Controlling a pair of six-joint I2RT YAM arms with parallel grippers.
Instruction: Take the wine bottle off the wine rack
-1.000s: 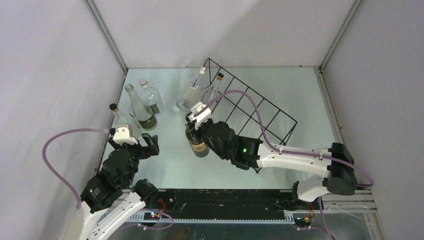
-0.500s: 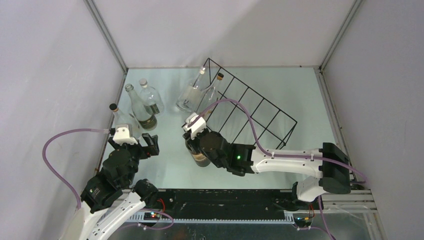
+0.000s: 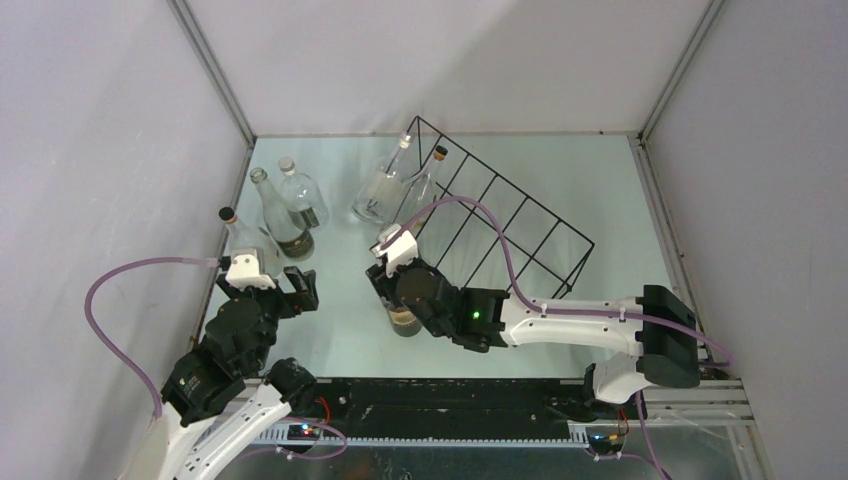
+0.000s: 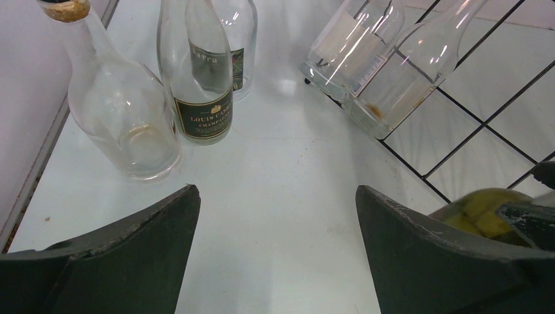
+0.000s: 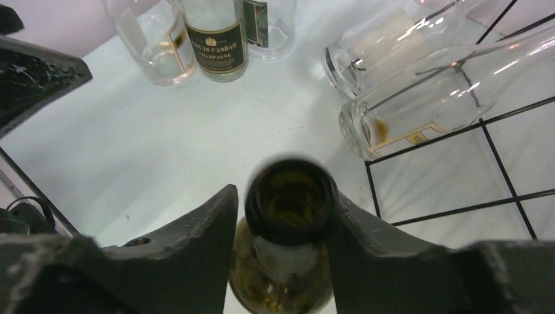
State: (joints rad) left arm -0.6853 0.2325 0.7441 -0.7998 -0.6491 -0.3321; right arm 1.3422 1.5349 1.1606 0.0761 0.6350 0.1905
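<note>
The wine rack (image 3: 505, 180) is a black wire frame lying askew at the back middle of the table; it also shows in the right wrist view (image 5: 501, 163). Two clear bottles (image 3: 380, 190) (image 3: 425, 180) lie in its left end. My right gripper (image 3: 397, 277) (image 5: 286, 196) is opening around the neck of a dark green wine bottle (image 3: 404, 320) (image 5: 290, 196). The bottle stands upright, in front of the rack and clear of it. My left gripper (image 3: 268, 290) (image 4: 276, 190) is open and empty, well above the table at the left.
Three bottles stand at the left near the wall: a clear corked flask (image 3: 243, 245) (image 4: 121, 111), a labelled champagne bottle (image 3: 285, 225) (image 4: 203, 98) and a clear bottle (image 3: 303, 195). The table's left wall edge (image 4: 39, 163) is close to my left gripper.
My right gripper has carried the green bottle a little nearer, away from the rack. The left arm has not moved.
</note>
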